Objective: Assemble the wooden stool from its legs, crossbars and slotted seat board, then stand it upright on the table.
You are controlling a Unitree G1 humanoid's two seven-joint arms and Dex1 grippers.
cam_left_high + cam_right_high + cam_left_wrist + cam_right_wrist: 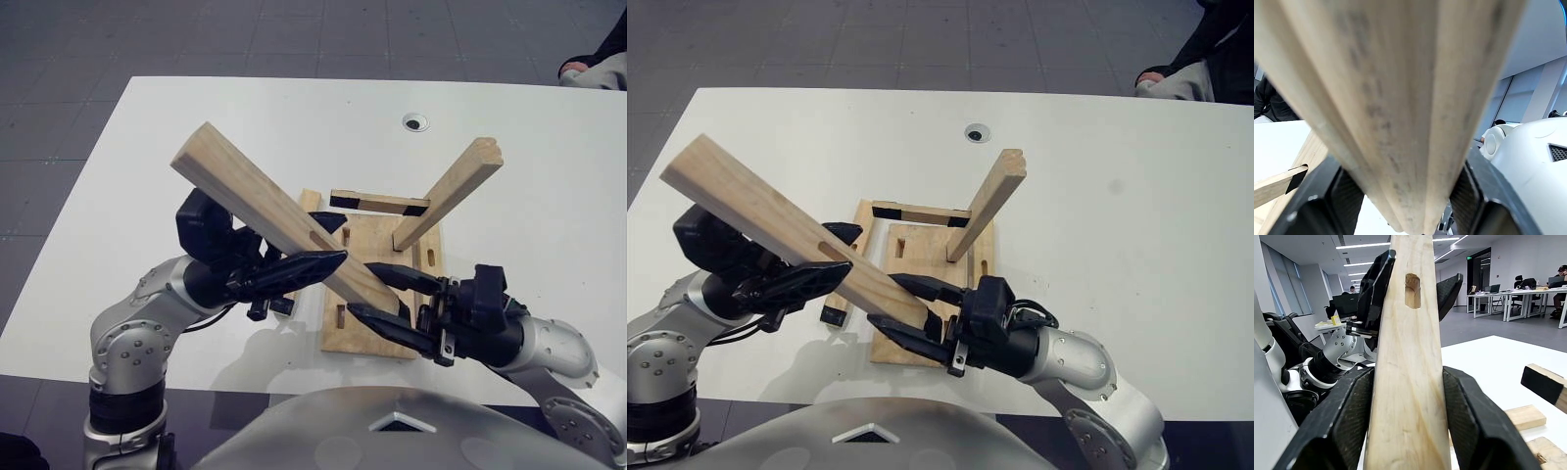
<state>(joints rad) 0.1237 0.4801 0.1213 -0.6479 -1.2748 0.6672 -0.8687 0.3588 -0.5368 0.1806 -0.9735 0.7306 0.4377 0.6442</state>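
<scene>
Clamped by right gripper (362,287) and left gripper (333,240) above seat board (372,235): stiff, probably light wooden leg (245,181); best gripped on flat faces.

Seat board (382,245) on surface (529,196); leg (449,194) planted at its 1 o'clock, crossbar (377,203) at 12; second leg (265,201) above, between my left claw (313,266) and right claw (362,287).

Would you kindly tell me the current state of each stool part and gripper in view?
held leg: tilted, lower end above the seat board
left gripper: shut on held leg
right gripper: shut on held leg
seat board: flat on table
second leg: planted in seat board, leaning
crossbar: fitted into second leg
</scene>
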